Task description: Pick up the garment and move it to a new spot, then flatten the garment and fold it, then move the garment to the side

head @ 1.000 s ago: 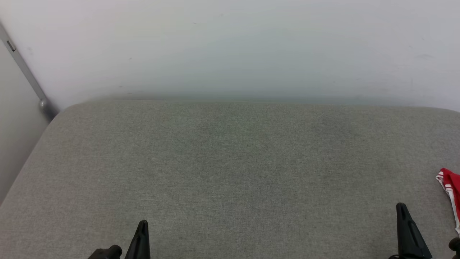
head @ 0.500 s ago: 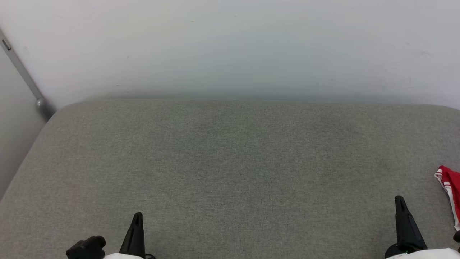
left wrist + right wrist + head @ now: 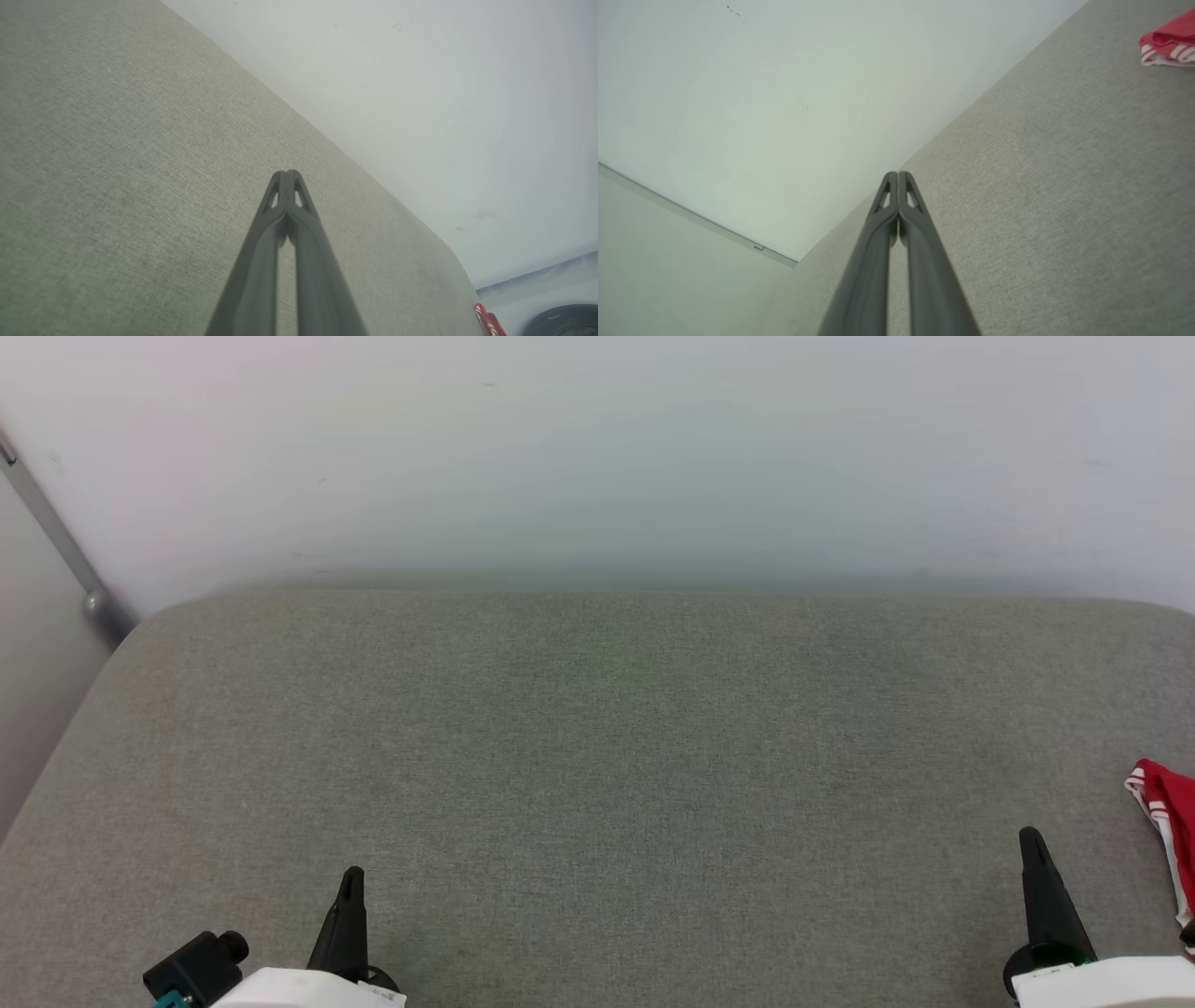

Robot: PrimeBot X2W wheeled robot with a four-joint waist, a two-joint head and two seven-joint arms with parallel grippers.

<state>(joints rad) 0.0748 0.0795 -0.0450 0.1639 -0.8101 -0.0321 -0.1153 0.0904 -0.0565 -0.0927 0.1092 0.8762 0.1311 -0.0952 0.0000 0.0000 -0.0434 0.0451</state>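
Two things sit nearest us at the bottom of the head view: our left gripper [image 3: 352,877] at the lower left and our right gripper [image 3: 1029,837] at the lower right. Each is clenched tip to tip on nothing, as both wrist views confirm. The tips do not touch the grey woven cushion [image 3: 597,756] beneath them. The garment [image 3: 1162,798] lies on the cushion's right side, near our right gripper and a little beyond it. We see a red fold with white-striped trim, and the frame cuts off the rest. Farther back stands the pale wall [image 3: 597,448], with a grey metal rail [image 3: 56,541] slanting at far left. Past the cushion's end, the left wrist view catches a dark round object [image 3: 560,322], too cropped to identify.
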